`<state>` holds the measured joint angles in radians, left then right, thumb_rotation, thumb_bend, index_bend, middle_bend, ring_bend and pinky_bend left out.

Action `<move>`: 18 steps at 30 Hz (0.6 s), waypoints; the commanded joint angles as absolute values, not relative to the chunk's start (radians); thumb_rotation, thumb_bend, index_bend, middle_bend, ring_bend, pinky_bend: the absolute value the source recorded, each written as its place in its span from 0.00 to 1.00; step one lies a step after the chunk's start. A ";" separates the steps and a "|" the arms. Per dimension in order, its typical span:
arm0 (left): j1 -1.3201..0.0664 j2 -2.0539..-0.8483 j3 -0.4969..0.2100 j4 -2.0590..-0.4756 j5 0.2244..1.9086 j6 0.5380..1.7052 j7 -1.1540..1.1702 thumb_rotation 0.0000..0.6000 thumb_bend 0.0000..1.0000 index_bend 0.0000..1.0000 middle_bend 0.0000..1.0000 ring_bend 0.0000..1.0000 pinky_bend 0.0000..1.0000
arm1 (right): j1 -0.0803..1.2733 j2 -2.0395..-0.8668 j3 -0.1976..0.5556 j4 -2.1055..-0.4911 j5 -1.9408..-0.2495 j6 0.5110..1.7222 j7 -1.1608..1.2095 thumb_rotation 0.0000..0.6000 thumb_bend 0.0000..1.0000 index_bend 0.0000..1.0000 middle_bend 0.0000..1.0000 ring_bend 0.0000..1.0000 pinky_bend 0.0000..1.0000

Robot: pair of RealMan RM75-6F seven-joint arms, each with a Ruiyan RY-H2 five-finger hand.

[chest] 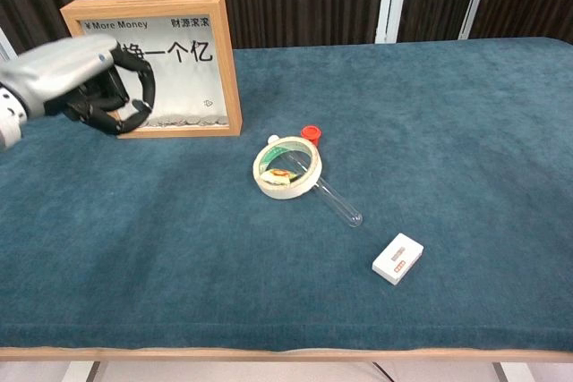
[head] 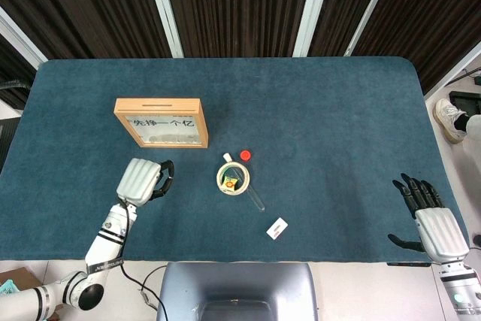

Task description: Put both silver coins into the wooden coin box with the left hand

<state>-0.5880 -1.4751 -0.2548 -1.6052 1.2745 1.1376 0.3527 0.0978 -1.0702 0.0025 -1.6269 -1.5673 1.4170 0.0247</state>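
Observation:
The wooden coin box (head: 161, 122) stands upright at the left of the blue table, its glass front (chest: 161, 64) showing several coins lying at the bottom. My left hand (head: 143, 180) is lifted off the cloth just in front of the box. In the chest view this left hand (chest: 89, 82) has its fingers curled in and the tips pinch what looks like a small silver coin (chest: 137, 108). No other loose coin shows on the table. My right hand (head: 432, 219) hovers at the table's front right edge with fingers spread and nothing in it.
A roll of tape (chest: 286, 170) with a clear tube (chest: 340, 203) sticking out lies mid-table, a red cap (chest: 311, 133) just behind it. A small white device (chest: 397, 258) lies near the front edge. The box's slot (head: 156, 101) runs along its top.

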 commanded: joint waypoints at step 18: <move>-0.853 -1.170 -0.549 -1.742 0.620 0.953 0.501 1.00 0.69 0.76 1.00 1.00 1.00 | 0.118 -1.073 0.025 -1.624 -1.511 1.377 0.030 1.00 0.10 0.00 0.00 0.00 0.03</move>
